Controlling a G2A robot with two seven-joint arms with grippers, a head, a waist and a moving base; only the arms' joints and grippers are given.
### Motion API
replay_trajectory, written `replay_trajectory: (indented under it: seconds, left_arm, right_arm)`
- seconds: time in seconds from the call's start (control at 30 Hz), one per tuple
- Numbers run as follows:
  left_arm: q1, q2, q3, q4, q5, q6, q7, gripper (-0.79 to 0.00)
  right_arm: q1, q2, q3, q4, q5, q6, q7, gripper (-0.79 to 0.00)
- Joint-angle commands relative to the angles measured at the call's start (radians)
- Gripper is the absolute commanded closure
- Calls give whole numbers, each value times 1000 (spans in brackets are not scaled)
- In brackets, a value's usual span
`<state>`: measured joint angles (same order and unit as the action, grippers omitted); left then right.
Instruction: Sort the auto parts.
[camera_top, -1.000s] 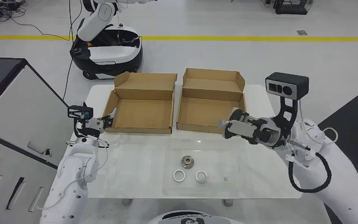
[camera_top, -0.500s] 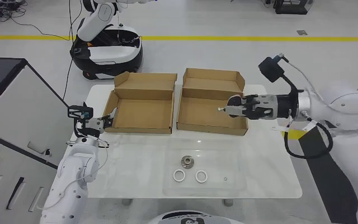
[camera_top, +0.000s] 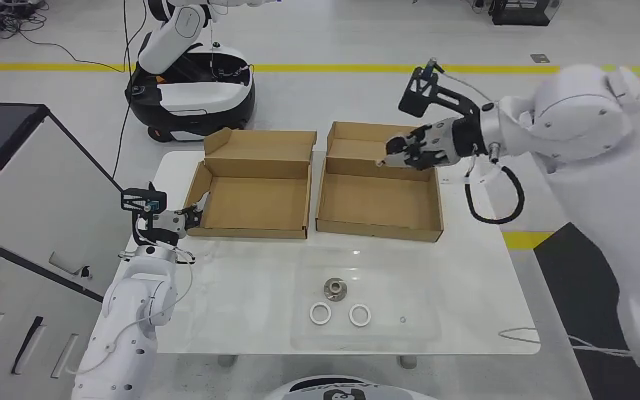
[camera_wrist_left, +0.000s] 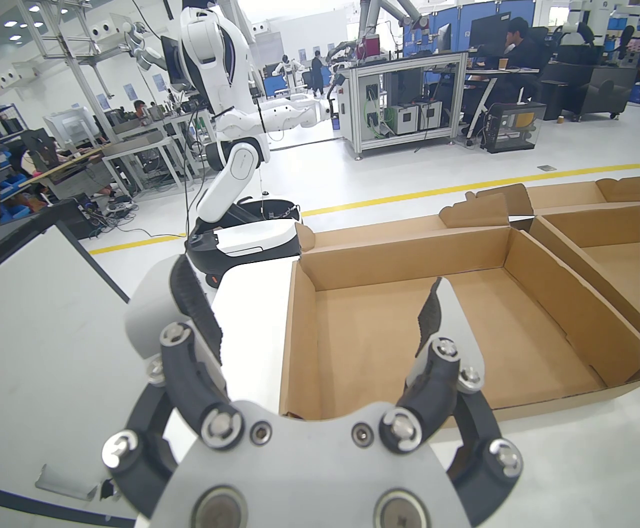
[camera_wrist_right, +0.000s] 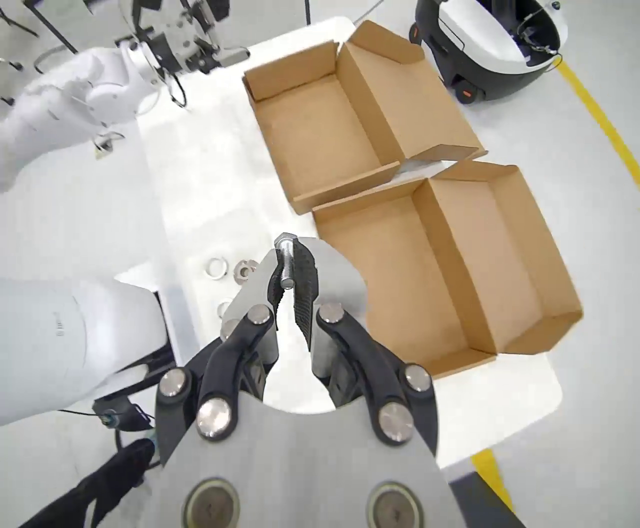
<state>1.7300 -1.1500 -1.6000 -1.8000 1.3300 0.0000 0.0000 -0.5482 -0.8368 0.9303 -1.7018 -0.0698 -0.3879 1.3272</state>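
Two open brown cardboard boxes (camera_top: 255, 195) are sitting side by side on one white table (camera_top: 470, 300). On the near side of the boxes, two small white rings (camera_top: 320, 314) are lying beside one grey round metal hub (camera_top: 333, 290). One silver hex-head bolt (camera_wrist_right: 286, 262) is hanging above the boxes' far edge.

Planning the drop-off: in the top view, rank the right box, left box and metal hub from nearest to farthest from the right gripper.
1. Right box, beneath the right gripper.
2. Left box, beside it.
3. Metal hub, near the table's front edge.
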Motion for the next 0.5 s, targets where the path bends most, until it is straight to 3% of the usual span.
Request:
replay_trajectory:
  seconds: [0.0,0.2,0.47]
  left_arm:
    - [0,0,0,0,0,0,0,-785]
    - [0,0,0,0,0,0,0,-785]
    - [0,0,0,0,0,0,0,-785]
  right_arm:
    - [67,-23,-74,42,-38,-15,9,0]
    - [194,-94,-250,151,-122,-42,30,0]
    - [279,-173,-414,272,-239,-32,55,0]
